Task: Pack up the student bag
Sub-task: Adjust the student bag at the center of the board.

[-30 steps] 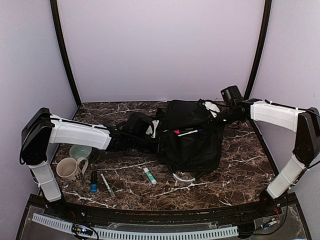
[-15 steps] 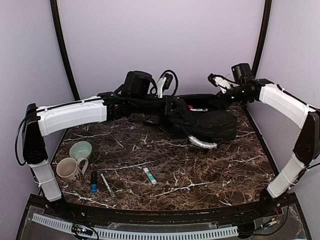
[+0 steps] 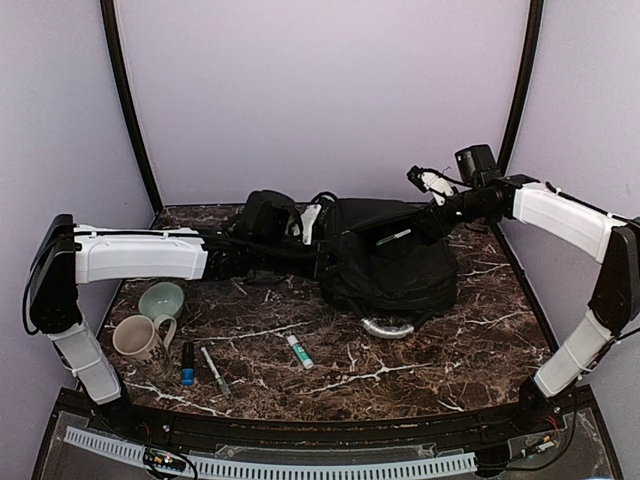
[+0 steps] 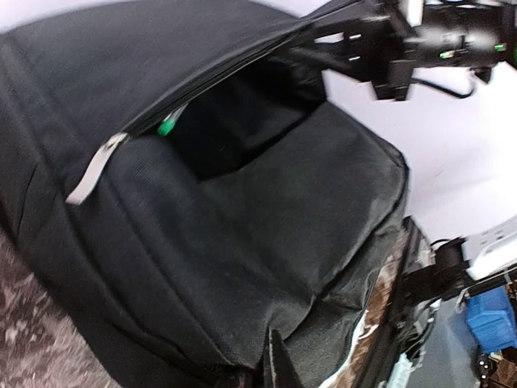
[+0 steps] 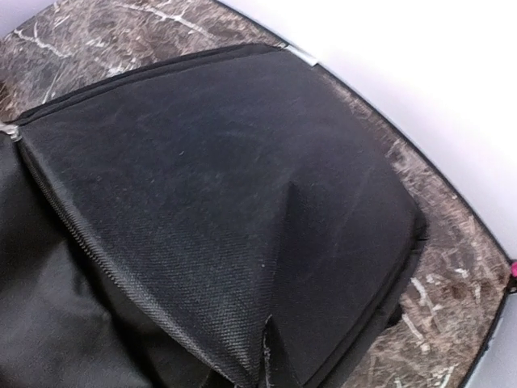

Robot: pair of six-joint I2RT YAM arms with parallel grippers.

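The student bag (image 3: pixel 392 262), a large black backpack, is held up over the back middle of the marble table with its zipper mouth open. A green-tipped pen (image 3: pixel 393 238) shows in the opening, also in the left wrist view (image 4: pixel 167 126). My left gripper (image 3: pixel 322 243) is shut on the fabric at the bag's left side; the pinched fold shows in the left wrist view (image 4: pixel 271 364). My right gripper (image 3: pixel 443 210) is shut on the bag's upper right edge; the fabric (image 5: pixel 242 202) is pulled into a peak at the jaws (image 5: pixel 266 360). The fingertips are hidden by cloth.
A pale green bowl (image 3: pixel 161 299), a beige mug (image 3: pixel 140 338), a blue-capped tube (image 3: pixel 187 366), a marker (image 3: pixel 214 369) and a white-green stick (image 3: pixel 299 351) lie at the front left. A silver curved piece (image 3: pixel 388 326) sticks out under the bag.
Both arms lifted the bag off the table and toward the back wall, then began to lower it. It now is still held up by both grippers and coming down, mouth held open.
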